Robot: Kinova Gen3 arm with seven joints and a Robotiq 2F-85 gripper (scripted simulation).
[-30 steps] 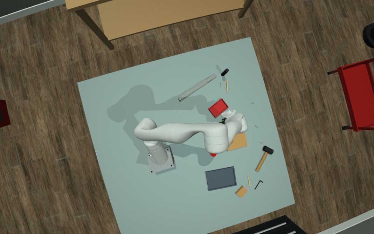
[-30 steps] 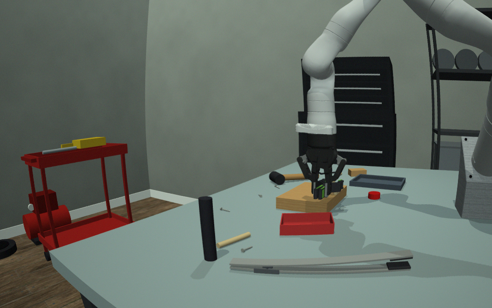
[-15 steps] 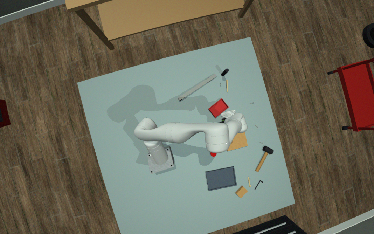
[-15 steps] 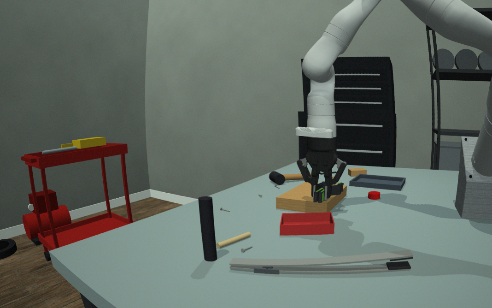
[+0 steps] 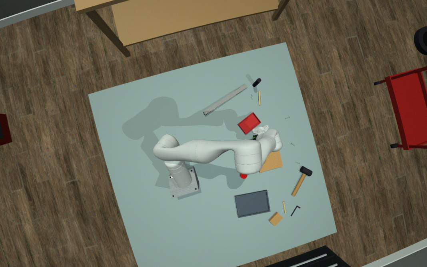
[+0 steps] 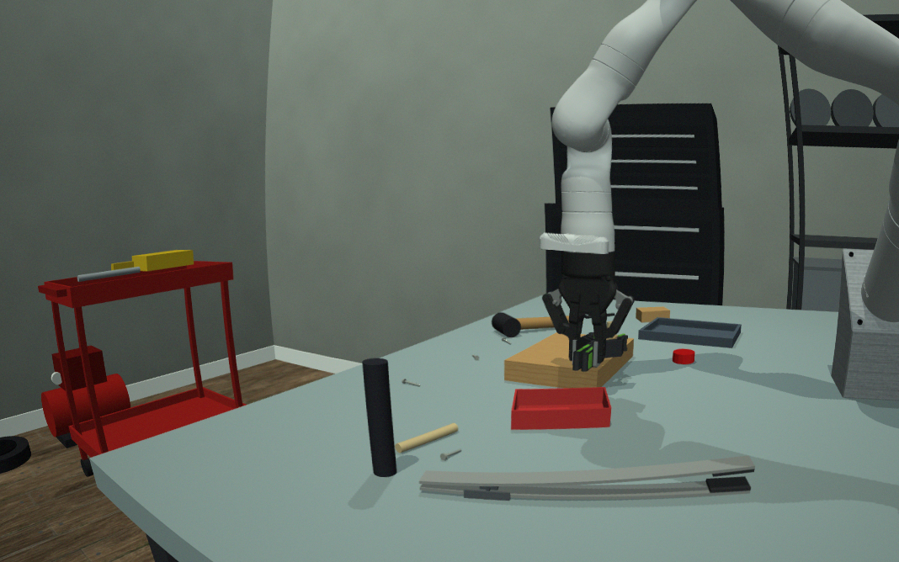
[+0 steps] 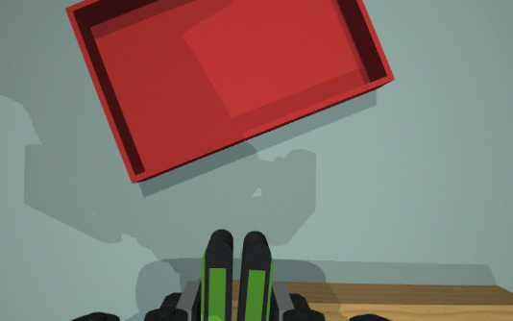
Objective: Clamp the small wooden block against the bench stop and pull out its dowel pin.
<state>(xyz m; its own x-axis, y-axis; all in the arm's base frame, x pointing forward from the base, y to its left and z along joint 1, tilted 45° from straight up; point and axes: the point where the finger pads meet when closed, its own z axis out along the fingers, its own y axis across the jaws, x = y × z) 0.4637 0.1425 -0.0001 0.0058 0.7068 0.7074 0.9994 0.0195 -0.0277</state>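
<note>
My gripper (image 6: 585, 357) (image 7: 235, 306) (image 5: 254, 138) points straight down and is shut on the handles of the black and green spring clamp (image 6: 616, 346) (image 7: 217, 293). It is low over the near right edge of the wooden bench board (image 6: 530, 368) (image 5: 271, 164) (image 7: 408, 296). In the exterior view the clamp's jaw end reaches to the right of the fingers, low at the board. The small block, its dowel pin, the bench stop and any loose piece between them are hidden behind the clamp and gripper. Whether the jaws touch the block cannot be told.
A red tray (image 5: 240, 127) (image 6: 560, 416) stands close beside the board. A black cylinder (image 6: 379, 417) (image 5: 256, 82) stands upright, near a long grey tool (image 5: 225, 100) (image 6: 583, 477). A red cap (image 5: 243, 176) (image 6: 683, 356) and a mallet (image 5: 299, 184) lie around the board.
</note>
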